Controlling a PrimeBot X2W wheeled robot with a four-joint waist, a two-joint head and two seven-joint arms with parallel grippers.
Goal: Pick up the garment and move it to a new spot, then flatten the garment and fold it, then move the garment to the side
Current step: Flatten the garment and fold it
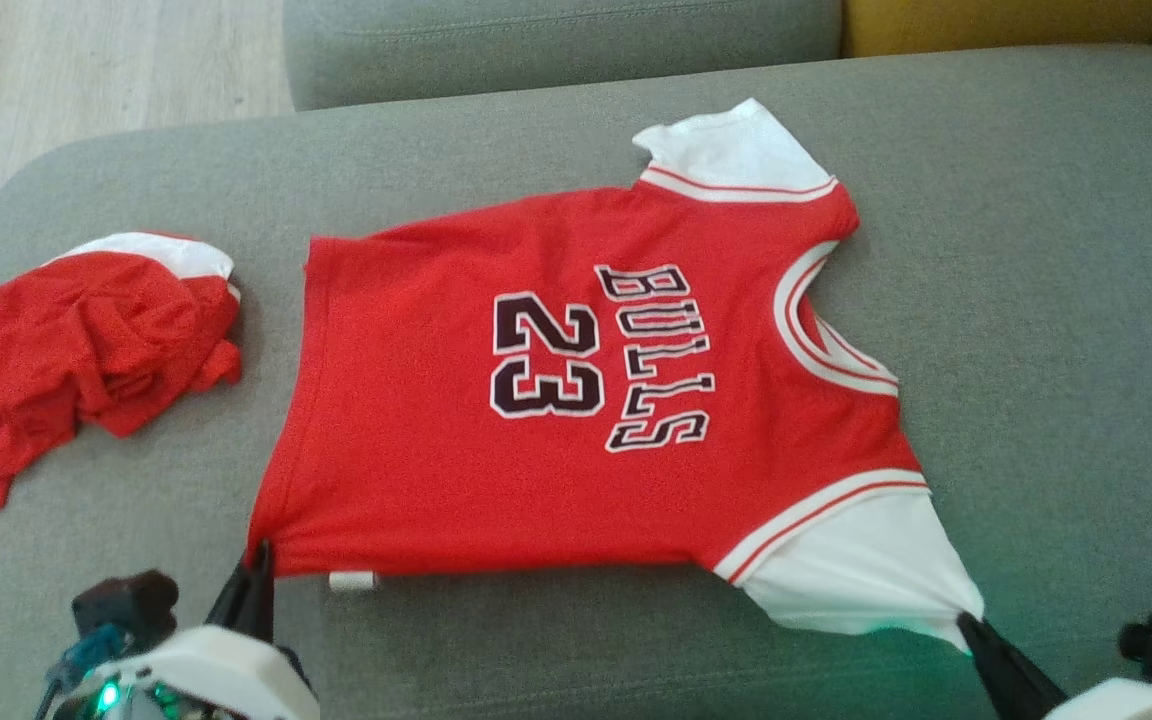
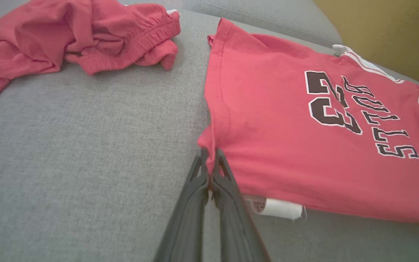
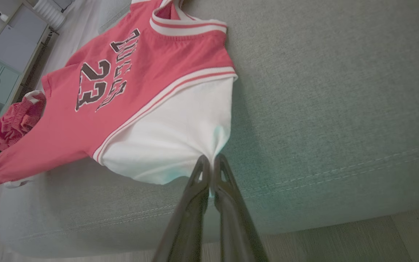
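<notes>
1. The left hand (image 2: 209, 156) is clamped on a hem corner of the jersey (image 1: 416, 450); the right hand (image 3: 211, 162) pinches its white sleeve.
2. The jersey lies spread on the sofa (image 1: 1056, 300); flattening seems underway.
3. Next: tug it flat, then fold.

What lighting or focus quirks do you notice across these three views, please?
Head view: a green glow tints the white sleeve by the right gripper. Right wrist view: a teal cast covers that sleeve and the sofa nearby. Left wrist view: the jersey looks washed to pink; the left gripper blurs toward the bottom edge.
</notes>
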